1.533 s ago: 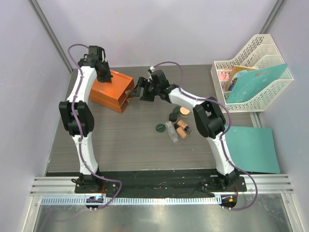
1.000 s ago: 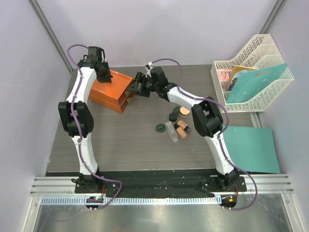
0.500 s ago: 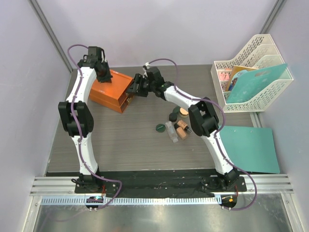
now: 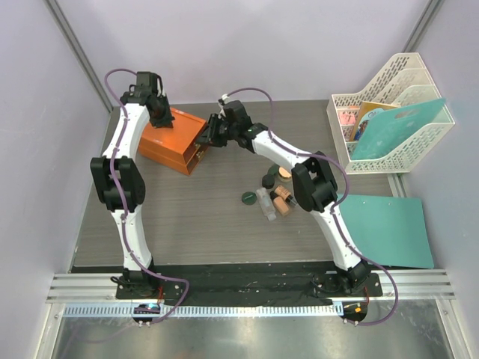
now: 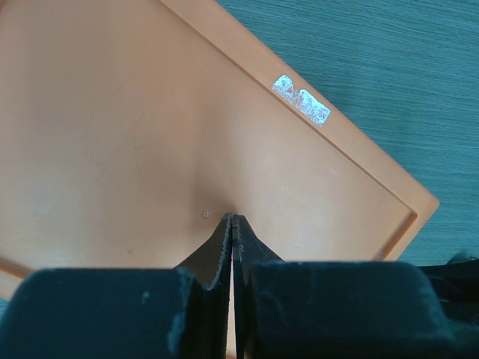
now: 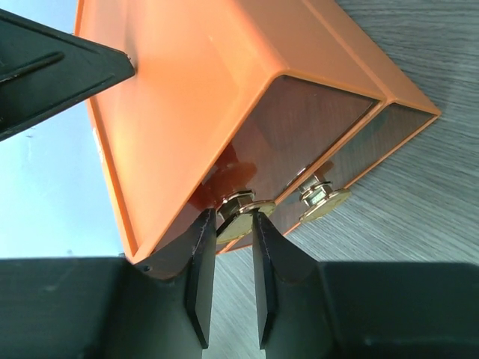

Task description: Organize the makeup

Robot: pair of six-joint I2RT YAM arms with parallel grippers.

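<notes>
The makeup lies in a cluster at mid-table: a dark green disc [image 4: 246, 198], a clear tube [image 4: 266, 203], a tan-lidded jar [image 4: 286, 173], a dark jar [image 4: 269, 180] and tan-and-black cylinders [image 4: 283, 202]. Neither gripper is near it. My left gripper [image 5: 233, 218] is shut, its tips pressed on the top of the orange drawer box [image 4: 172, 140]. At the box's front, my right gripper [image 6: 232, 217] has closed on the upper drawer's brass knob [image 6: 243, 213], with a finger touching each side of it.
A second brass knob [image 6: 323, 200] sits on the lower drawer, just in front of my right fingers. A white file rack [image 4: 389, 112] stands at the back right. A teal folder [image 4: 393, 228] lies at the table's right edge.
My right gripper has moved left to the drawer front, and its jaws have narrowed around the upper knob. The left arm and the makeup have not moved.
</notes>
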